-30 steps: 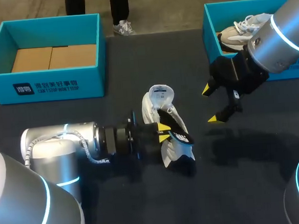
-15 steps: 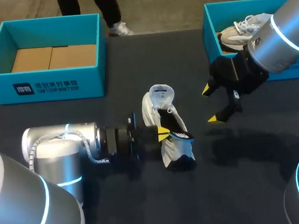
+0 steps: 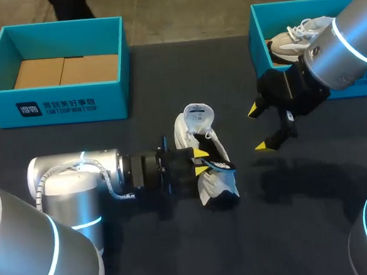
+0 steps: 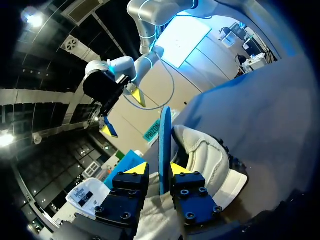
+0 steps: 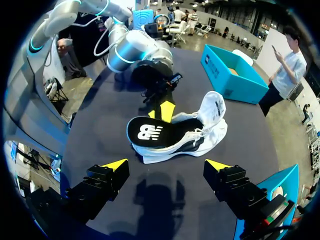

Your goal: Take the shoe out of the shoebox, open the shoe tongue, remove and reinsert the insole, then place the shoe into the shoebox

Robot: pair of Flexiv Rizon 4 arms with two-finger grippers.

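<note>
Handling the insole (image 4: 164,145): left gripper (image 4: 157,169) fingers clamp it over the shoe (image 5: 212,127), right gripper (image 5: 166,165) fingers gape. Next, likely, sliding it toe-first inside.

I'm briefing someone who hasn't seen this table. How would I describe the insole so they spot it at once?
In the middle of the dark table lies a white shoe. The insole is the thin, foot-shaped piece against it, pinched in the left gripper. Unlike the shoe, its face is black with a white logo.
</note>
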